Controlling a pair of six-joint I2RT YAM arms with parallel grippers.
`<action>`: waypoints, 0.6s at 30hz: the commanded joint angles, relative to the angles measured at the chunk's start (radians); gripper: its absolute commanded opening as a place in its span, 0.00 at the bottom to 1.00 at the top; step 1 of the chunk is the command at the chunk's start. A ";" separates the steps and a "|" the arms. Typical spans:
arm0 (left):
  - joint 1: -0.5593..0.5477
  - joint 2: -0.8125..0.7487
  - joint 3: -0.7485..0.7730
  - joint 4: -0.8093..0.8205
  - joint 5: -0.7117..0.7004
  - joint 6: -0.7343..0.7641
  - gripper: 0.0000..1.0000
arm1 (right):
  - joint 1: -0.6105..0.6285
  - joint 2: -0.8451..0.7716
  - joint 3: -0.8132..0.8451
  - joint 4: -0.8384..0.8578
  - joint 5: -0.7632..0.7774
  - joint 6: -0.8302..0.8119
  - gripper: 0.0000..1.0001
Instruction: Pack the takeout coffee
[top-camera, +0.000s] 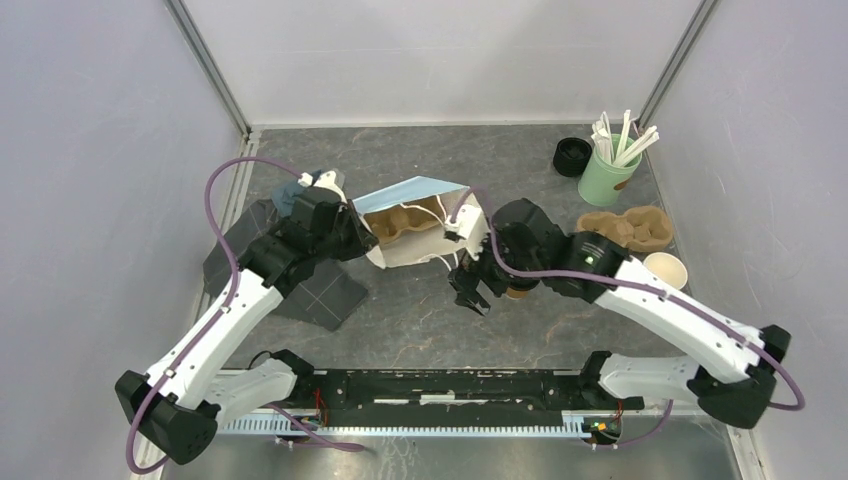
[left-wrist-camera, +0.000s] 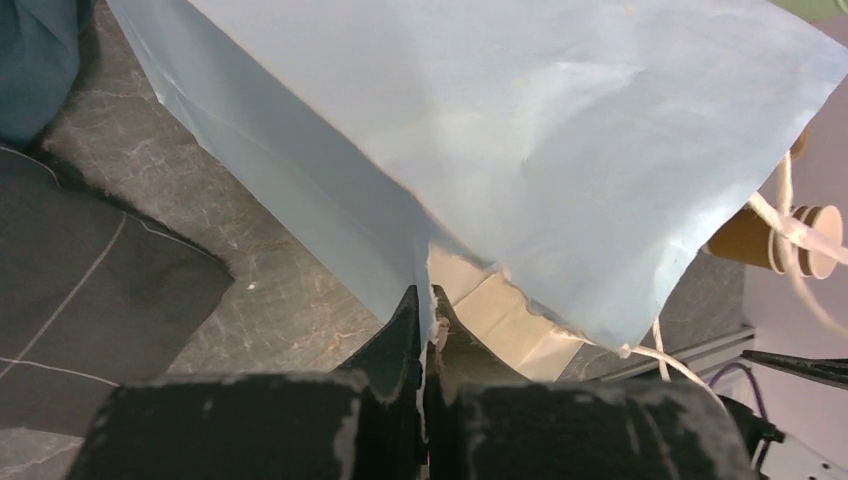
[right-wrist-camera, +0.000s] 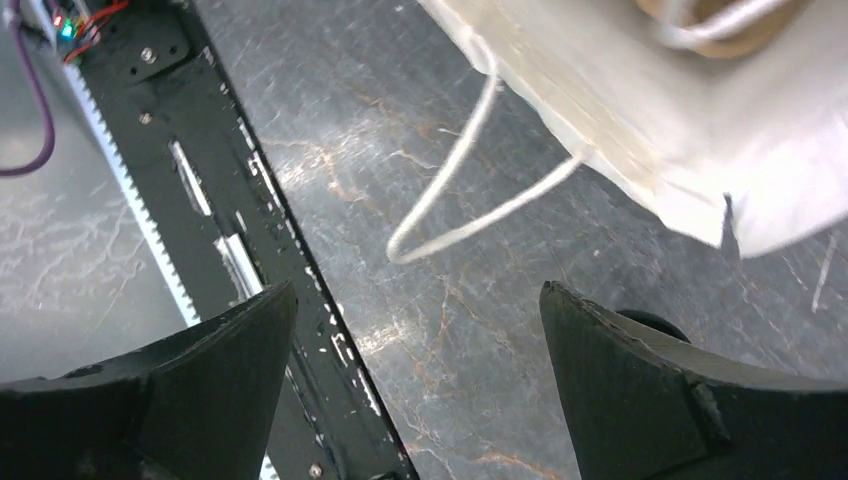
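Note:
A light blue paper bag (top-camera: 415, 190) lies on its side, mouth toward the front, with a brown pulp carrier (top-camera: 398, 222) inside. My left gripper (top-camera: 352, 238) is shut on the bag's torn edge (left-wrist-camera: 428, 295); the bag (left-wrist-camera: 500, 120) fills the left wrist view. My right gripper (top-camera: 474, 296) is open and empty, hovering over bare table just in front of the bag's mouth (right-wrist-camera: 415, 290). The takeout coffee (top-camera: 517, 291) is mostly hidden under my right wrist; only a brown bit shows, and a black round edge (right-wrist-camera: 650, 322) behind my right finger. The bag's string handle (right-wrist-camera: 470, 200) hangs loose.
A second pulp carrier (top-camera: 625, 228) and a stack of lidless cream-rimmed cups (top-camera: 665, 268) sit at right. A green cup of stirrers (top-camera: 610, 170) and black lids (top-camera: 572, 156) stand at the back right. Dark flat cloths (top-camera: 300, 290) lie left. A rail (top-camera: 450, 385) runs along the front.

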 joint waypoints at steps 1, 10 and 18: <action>-0.001 0.010 0.068 -0.020 0.032 -0.120 0.02 | -0.001 -0.135 -0.054 0.178 0.168 0.167 0.98; 0.026 0.037 0.140 -0.097 0.030 -0.303 0.02 | -0.147 -0.139 -0.009 0.113 0.332 0.566 0.98; 0.044 0.035 0.087 -0.062 0.111 -0.532 0.02 | -0.239 0.050 0.213 0.076 0.244 0.899 0.98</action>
